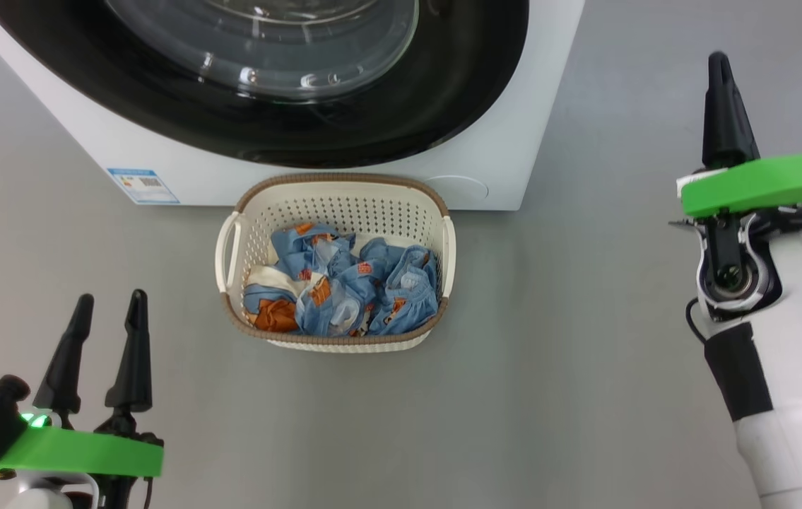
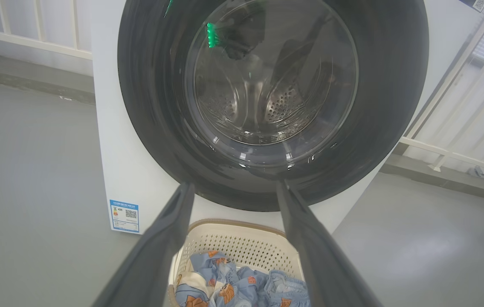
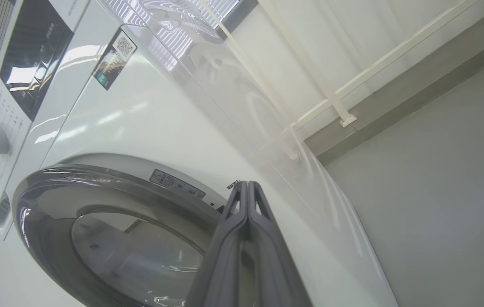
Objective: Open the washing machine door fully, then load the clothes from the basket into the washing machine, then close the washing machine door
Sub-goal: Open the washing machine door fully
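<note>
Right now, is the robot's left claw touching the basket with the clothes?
Apart. In the head view, the left gripper hangs with its fingers spread at the lower left, and a wide strip of bare grey floor lies between its fingertips and the basket.

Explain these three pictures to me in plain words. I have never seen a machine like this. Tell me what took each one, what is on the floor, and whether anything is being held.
This is a wheeled robot with two arms. The head camera looks down at the grey floor. There the basket, full of the clothes, stands against the washing machine. The washing machine door looks shut. The left gripper has its two dark fingers apart. The right gripper has its fingers pressed together, holding nothing. The other two pictures come from cameras on each wrist, looking along the fingers toward the washer.
</note>
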Motion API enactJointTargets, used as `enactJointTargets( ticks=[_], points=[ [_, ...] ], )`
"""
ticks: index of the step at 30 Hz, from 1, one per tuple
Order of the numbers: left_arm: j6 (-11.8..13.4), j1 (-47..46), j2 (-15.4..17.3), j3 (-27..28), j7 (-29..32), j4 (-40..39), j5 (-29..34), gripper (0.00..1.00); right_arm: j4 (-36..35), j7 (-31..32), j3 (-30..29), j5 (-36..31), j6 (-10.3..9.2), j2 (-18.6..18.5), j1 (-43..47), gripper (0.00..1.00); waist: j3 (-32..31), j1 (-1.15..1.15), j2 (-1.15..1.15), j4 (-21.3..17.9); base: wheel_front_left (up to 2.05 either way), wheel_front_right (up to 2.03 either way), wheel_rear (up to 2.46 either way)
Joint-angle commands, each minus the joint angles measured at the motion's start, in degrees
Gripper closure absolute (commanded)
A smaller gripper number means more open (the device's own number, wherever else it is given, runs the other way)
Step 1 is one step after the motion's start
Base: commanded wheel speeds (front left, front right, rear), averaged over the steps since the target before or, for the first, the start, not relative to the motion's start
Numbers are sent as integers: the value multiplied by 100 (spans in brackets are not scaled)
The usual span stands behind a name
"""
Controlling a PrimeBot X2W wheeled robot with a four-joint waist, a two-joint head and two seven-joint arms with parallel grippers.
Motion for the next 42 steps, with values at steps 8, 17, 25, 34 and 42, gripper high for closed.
enactJointTargets(
  ticks=[8, 17, 25, 34, 42],
  points=[
    [-12, -323, 332, 135, -37, -316, -209, 0, 16, 492, 221, 1065, 33, -165, -675, 100, 400, 0, 0, 151, 0, 0, 0],
    [-12, -462, 446, 100, -37, -417, -359, 0, 33, 948, 492, 1864, 33, -393, -1279, 100, 837, 0, 0, 296, 0, 0, 0],
    [-12, -624, 500, 78, -37, -634, -435, 0, 206, 1361, 692, 2245, 33, -447, -1993, 100, 1211, 0, 0, 403, 0, 0, 0],
    [-12, -647, 489, 49, -37, -703, -470, 0, 423, 1946, 518, 3008, 33, -486, -2596, 100, 1367, 0, 0, 515, 0, 0, 0],
    [-12, -698, 444, -9, -37, -648, -536, 0, 818, 2562, 593, 3173, 33, -591, -3108, 100, 1501, 0, 0, 682, 0, 0, 0]
  ],
)
